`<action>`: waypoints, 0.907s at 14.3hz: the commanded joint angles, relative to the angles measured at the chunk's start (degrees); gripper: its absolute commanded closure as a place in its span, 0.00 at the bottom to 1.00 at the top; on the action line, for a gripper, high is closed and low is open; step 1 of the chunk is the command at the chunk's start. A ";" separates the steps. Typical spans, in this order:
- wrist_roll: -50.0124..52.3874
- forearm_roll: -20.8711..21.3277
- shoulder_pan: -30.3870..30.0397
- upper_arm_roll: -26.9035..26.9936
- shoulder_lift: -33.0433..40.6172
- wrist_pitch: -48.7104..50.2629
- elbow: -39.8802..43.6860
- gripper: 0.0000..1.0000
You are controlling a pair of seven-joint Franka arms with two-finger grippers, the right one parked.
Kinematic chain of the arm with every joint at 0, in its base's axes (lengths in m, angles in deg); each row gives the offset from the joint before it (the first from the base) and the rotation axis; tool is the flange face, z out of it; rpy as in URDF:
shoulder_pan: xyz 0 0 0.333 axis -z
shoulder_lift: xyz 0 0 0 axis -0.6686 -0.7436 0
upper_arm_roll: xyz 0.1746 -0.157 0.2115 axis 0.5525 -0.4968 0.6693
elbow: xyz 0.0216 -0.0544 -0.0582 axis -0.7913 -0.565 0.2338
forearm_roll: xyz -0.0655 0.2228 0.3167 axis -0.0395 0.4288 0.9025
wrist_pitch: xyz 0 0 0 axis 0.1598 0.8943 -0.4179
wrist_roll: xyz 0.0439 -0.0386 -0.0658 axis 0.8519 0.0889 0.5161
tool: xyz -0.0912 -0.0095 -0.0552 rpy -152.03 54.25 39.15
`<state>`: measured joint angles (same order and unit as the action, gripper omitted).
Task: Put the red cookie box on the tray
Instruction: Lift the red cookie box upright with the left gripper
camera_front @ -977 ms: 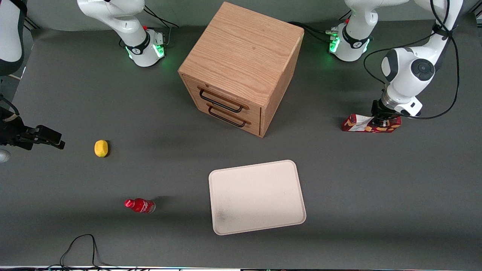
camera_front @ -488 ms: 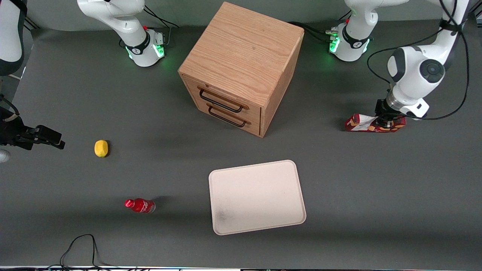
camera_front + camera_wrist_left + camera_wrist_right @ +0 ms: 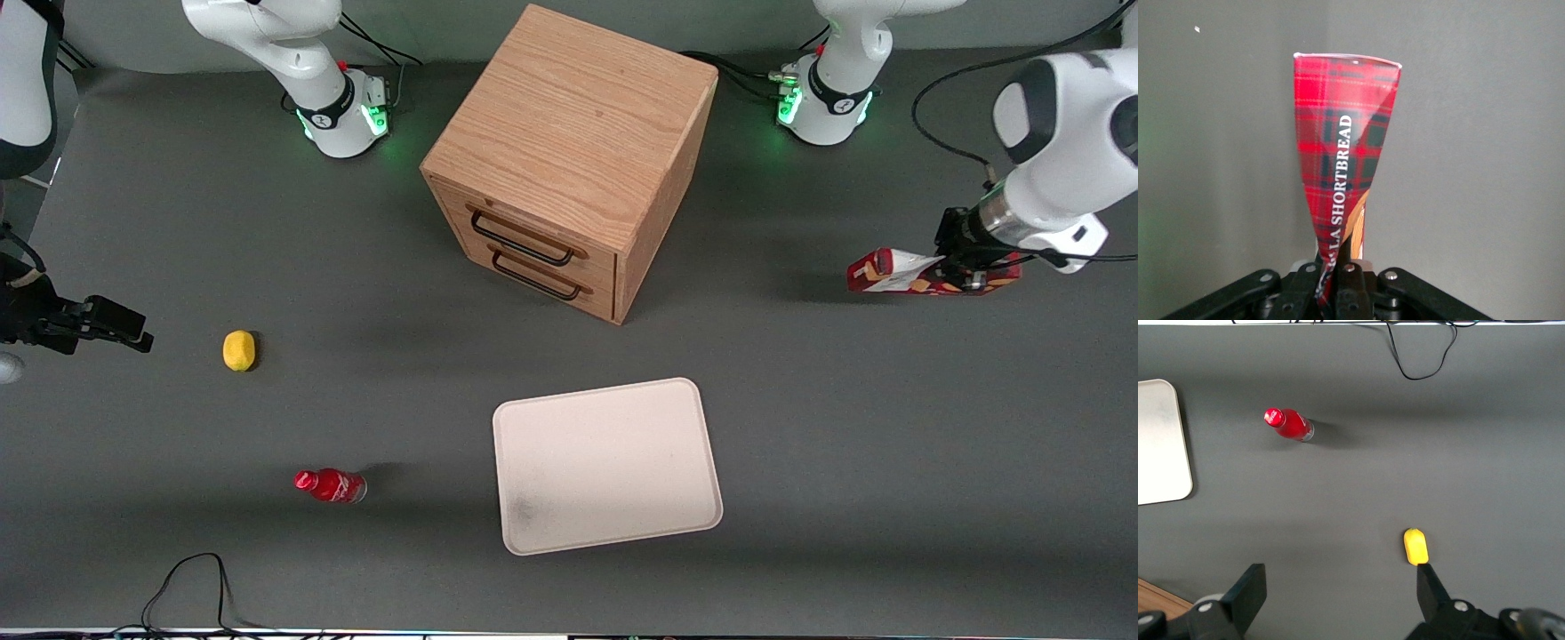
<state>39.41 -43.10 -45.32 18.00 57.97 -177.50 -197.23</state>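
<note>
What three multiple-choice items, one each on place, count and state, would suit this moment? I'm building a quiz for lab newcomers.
1. The tray lies
A. on the wooden cabinet
B. on the table, nearer the front camera than the cabinet
C. under the lemon

2. Handles on the cabinet's front:
A. one
B. two
C. four

3. The red cookie box is
A. on the tray
B. in a drawer
C. clamped in the gripper

Answers: 1 B, tray flat on the table, below the cabinet in the view. 2 B, two dark handles show. 3 C, wrist view shows fingers shut on the box.

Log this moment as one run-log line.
phase: carry | gripper: shut on red cookie box, lifted at working arm's end | tray: unloaded
</note>
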 commanded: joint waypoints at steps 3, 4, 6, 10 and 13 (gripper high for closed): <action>0.62 0.12 0.45 -0.01 -0.14 17.34 17.15 1.00; 0.53 0.03 0.45 -0.01 -0.23 20.69 20.75 1.00; 0.27 -0.15 0.37 -0.01 -0.40 23.52 24.82 1.00; -5.59 0.03 0.45 -0.09 -0.49 23.44 25.45 1.00; -15.35 0.38 0.37 -0.18 -1.19 22.57 25.45 1.00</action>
<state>30.01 -43.12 -45.24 17.77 57.85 -155.44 -173.47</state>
